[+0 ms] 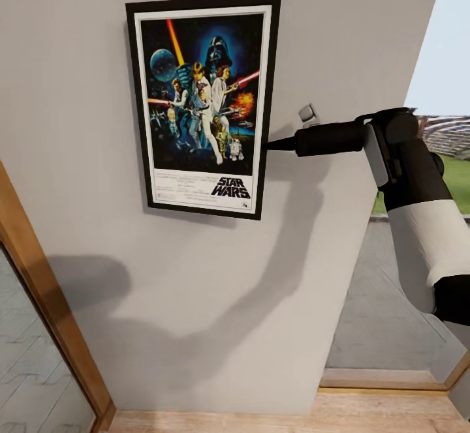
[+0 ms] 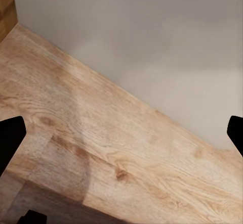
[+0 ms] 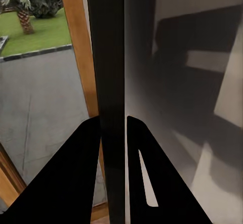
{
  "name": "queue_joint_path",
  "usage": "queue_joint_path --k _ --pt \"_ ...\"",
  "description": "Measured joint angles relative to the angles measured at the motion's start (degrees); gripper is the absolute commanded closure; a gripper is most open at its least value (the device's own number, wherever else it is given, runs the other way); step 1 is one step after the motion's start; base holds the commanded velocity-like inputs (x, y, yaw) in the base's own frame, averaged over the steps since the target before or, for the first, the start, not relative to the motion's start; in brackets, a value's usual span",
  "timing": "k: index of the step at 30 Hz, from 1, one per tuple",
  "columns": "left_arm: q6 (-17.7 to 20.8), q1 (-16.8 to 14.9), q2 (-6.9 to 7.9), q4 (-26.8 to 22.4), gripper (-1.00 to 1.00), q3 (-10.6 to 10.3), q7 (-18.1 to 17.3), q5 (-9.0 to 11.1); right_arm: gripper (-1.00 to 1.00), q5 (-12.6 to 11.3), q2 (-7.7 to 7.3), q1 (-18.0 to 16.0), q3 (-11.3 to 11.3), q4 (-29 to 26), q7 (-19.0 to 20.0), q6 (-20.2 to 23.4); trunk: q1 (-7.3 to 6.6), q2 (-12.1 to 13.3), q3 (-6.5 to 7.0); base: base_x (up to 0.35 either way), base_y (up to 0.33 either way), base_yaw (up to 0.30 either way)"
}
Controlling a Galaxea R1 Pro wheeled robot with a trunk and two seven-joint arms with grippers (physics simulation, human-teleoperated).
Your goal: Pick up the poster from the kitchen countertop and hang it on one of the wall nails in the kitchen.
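My right gripper [image 1: 269, 145] pinches the upright poster's [image 1: 202, 104] right edge, holding it just off the wall [image 1: 196, 302].

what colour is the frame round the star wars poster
Black, thin, around the upright rectangular Star Wars poster; clearest in the head view.

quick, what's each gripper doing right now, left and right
Left gripper: open, holding nothing, hanging over the wood floor.
Right gripper: closed on the poster's right edge, holding it just off the wall.
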Motion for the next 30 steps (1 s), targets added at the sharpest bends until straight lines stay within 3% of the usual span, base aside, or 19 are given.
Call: queue_joint_path --k 30 --pt "0.0 0.0 0.04 0.0 -1.00 0.0 0.0 0.0 1.00 -0.2 0.00 0.0 0.0 0.0 0.0 0.1 0.00 0.0 0.00 0.028 0.000 0.000"
